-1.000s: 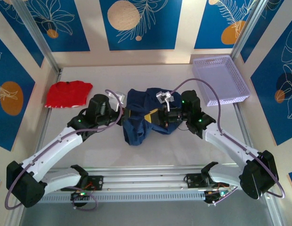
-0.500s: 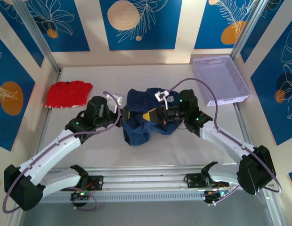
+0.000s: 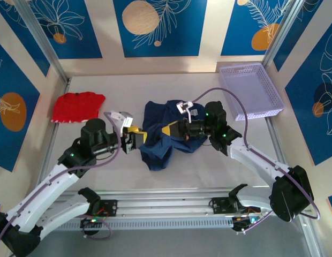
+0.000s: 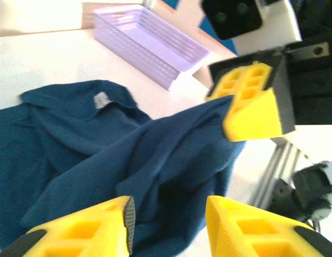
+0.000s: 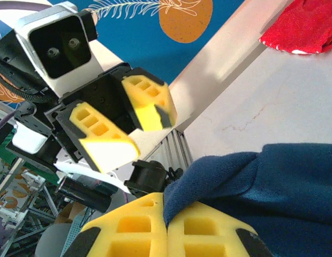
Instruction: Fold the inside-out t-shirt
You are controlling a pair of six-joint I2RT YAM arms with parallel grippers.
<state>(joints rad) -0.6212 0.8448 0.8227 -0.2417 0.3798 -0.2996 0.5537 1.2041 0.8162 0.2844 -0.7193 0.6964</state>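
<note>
The right gripper clamps a raised edge of the navy t-shirt while the left gripper, jaws parted, hangs just beside it.

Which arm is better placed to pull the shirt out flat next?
Right. The right gripper is shut on an edge of the inside-out t-shirt, so it can probably pull straight away. The left gripper hangs open beside the cloth, holding nothing.

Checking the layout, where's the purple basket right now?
In the top view, the purple basket sits in the far right corner, right of the navy t-shirt.
</note>
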